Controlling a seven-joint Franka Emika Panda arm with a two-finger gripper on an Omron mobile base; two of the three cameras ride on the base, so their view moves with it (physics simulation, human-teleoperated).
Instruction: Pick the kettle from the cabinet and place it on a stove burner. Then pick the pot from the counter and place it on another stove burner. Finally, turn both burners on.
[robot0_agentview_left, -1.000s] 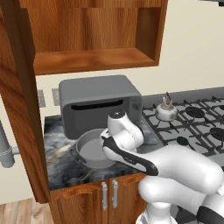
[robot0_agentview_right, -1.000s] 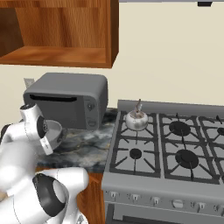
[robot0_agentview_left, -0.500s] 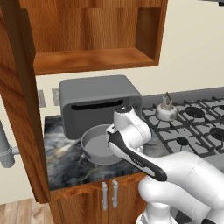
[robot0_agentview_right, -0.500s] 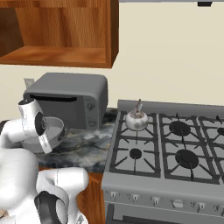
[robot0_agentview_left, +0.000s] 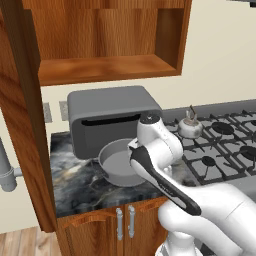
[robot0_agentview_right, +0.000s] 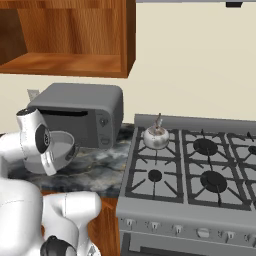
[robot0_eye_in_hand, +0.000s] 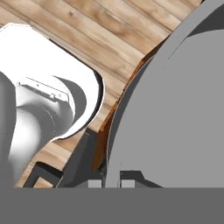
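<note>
Lifted off the dark marbled stone counter (robot0_agentview_left: 75, 185) since a second ago, wide grey metal pot (robot0_agentview_left: 120, 162) clamped by its rim in narrowed gripper (robot0_eye_in_hand: 111, 181), stove-bound.

Arm's white links hide right side of pot in left base view & its left half in right base view; stove (robot0_agentview_right: 210, 150) cut off at right edge
</note>
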